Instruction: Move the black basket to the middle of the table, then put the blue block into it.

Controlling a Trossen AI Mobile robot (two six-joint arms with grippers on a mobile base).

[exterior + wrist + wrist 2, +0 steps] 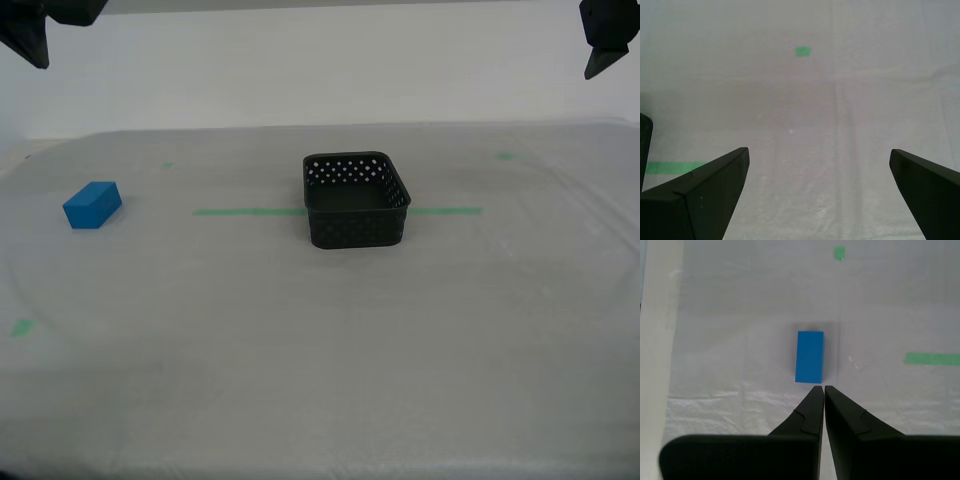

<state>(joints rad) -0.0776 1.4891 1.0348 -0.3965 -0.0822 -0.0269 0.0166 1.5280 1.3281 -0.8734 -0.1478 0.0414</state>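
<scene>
Blue block (pixel 810 356), a small solid bright blue rectangular brick, lies just beyond the tips of my second pincer (pixel 820 388), whose two black fingers are pressed together with only a hairline between them and nothing held; the pincer hangs above the brick and does not touch it. My first pincer (pixel 819 152) stands spread wide, its dark fingers (pixel 715 175) far apart over bare sheeting, holding nothing, with a small green tape mark (pixel 802 51) ahead of it and a stretch of the long green tape line (pixel 672 167) close by one finger. Farther out, in the exterior view, the brick (pixel 92 204) sits flat on the wide desk (pixel 320 360) covered in whitish-grey translucent sheeting, toward the exterior view's left and well apart from the small square black plastic basket (pixel 356 200) with rounded corners and rows of round holes in its walls. That basket stands upright near the middle of the desk, straddling the green tape line (pixel 250 211), and its inside looks bare. Two dark arm parts show at the upper corners of the exterior view, high above the desk.
</scene>
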